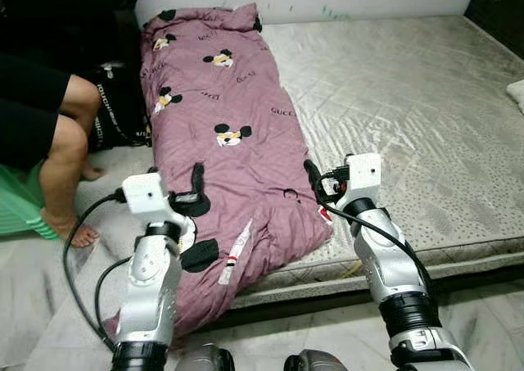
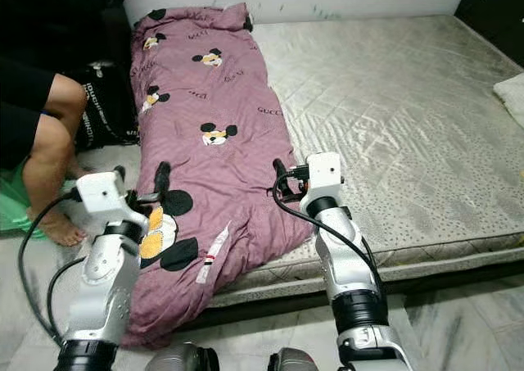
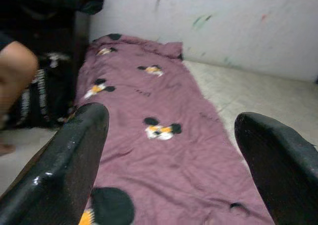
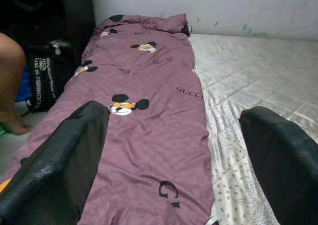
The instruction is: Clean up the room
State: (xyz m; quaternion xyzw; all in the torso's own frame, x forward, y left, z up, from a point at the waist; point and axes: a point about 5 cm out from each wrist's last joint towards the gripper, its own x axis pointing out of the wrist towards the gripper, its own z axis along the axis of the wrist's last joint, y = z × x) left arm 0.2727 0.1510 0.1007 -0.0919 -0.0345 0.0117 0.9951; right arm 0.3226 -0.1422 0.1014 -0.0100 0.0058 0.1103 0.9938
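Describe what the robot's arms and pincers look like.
Both arms are silver with black joint bands. Each wrist carries a white boxy block, and black cables loop along each arm. The left pincer and right pincer each have two long black fingers, glossy and rounded.

A bare quilted mattress (image 1: pixel 409 101) lies on a low dark bed base. A mauve cartoon-print duvet (image 1: pixel 221 142) stretches along its left edge, its near end spilling onto the floor.
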